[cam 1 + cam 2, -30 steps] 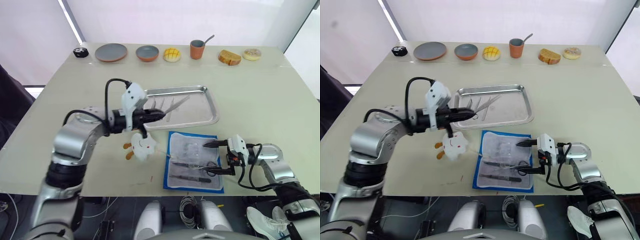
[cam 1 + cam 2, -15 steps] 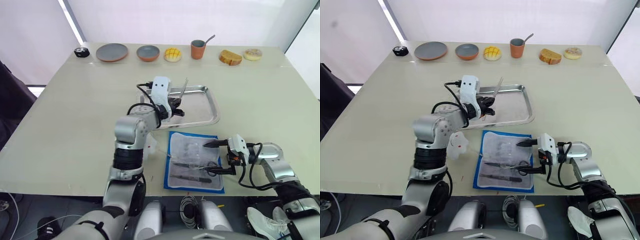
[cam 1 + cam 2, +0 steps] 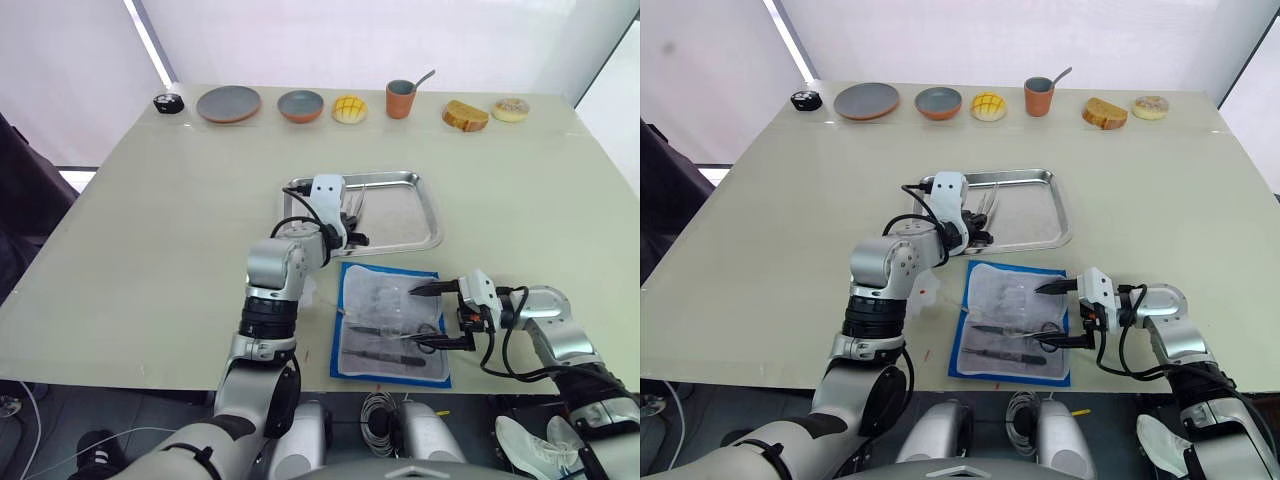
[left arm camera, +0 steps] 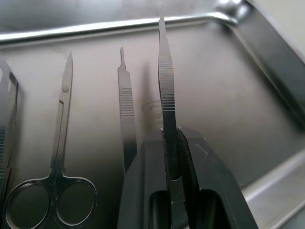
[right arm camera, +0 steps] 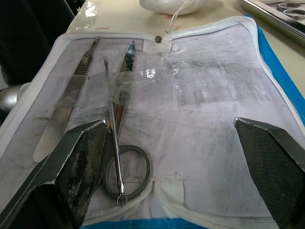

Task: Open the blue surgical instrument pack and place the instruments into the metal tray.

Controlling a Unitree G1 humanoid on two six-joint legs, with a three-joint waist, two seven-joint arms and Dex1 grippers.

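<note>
While pale curtains close off the far side of the room, a broad cream table (image 3: 150, 230) carries everything. Along its far edge stand a small black object (image 3: 167, 102), two grey plates (image 3: 228, 103), a yellow bun (image 3: 349, 109), an orange cup (image 3: 400, 99) with a spoon, a slice of cake (image 3: 466, 115) and a doughnut (image 3: 511, 109).

Near the middle lies the metal tray (image 3: 400, 215), and just near of it the blue surgical instrument pack (image 3: 392, 322) lies unfolded, its clear white inner sheet up. A white plush toy (image 3: 923, 292) peeks out at the pack's left, mostly hidden behind the left arm.

The left gripper (image 3: 352, 212) hangs over the tray's left part. Its wrist view shows the fingers clenched on ribbed tweezers (image 4: 167, 100), tips pointing out over the tray floor, where scissors (image 4: 56, 157) and a slim flat handle (image 4: 126, 109), possibly a scalpel handle, already lie side by side.

The right gripper (image 3: 438, 316) rests at the pack's right edge, jaws spread wide apart and holding nothing. Its wrist view shows ring-handled scissors (image 5: 121, 138) and a flat silver tool (image 5: 71, 100) under the plastic of the pack.
</note>
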